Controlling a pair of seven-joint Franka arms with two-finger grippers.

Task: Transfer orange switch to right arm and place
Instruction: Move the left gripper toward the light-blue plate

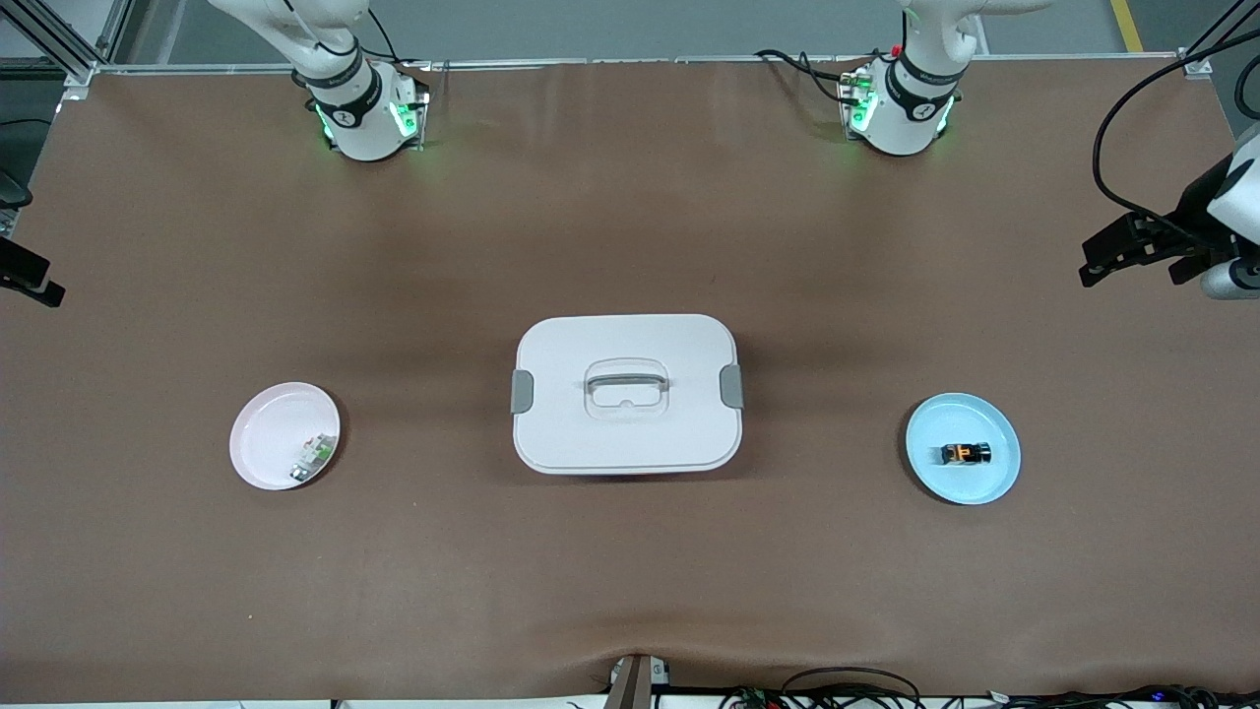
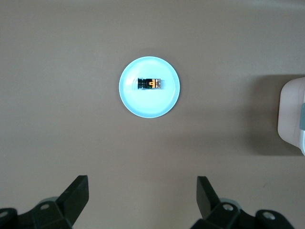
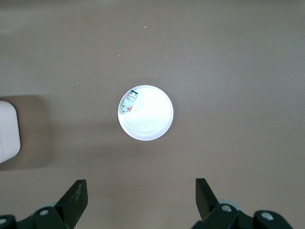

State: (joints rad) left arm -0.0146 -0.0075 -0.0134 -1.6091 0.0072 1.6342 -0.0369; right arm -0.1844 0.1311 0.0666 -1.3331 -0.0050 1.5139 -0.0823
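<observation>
Front view: 1 brown table (image 1: 630, 591); 1 white lidded box (image 1: 626, 394) at its centre, grey latches at both ends, handle on top. 1 blue plate (image 1: 925, 473) toward the left arm's end of the table, carrying the orange switch (image 1: 965, 453), which lies flat near the plate's middle. 1 pink plate (image 1: 261, 433) toward the right arm's end, holding 1 small white-and-green part (image 1: 313, 458) against its rim. Both arm bases stand along the table's top edge; the left gripper is visible here. Left wrist view: the left gripper (image 2: 143, 202) hangs high over the table beside the blue plate (image 2: 131, 100), its 2 fingers spread wide and empty; the orange switch (image 2: 149, 84) sits on the plate, untouched, with a corner of the white box (image 2: 289, 114) at the frame edge. Right wrist view: the right gripper (image 3: 141, 200) waits high over the table beside the pink plate (image 3: 152, 124), fingers likewise apart and empty; the white-and-green part (image 3: 129, 101) lies at the rim. Step in hand, as judged: the first pick is not yet begun. The left gripper should centre over the switch, descend straight, and close across its narrow sides, leaving an end exposed for the handover.
</observation>
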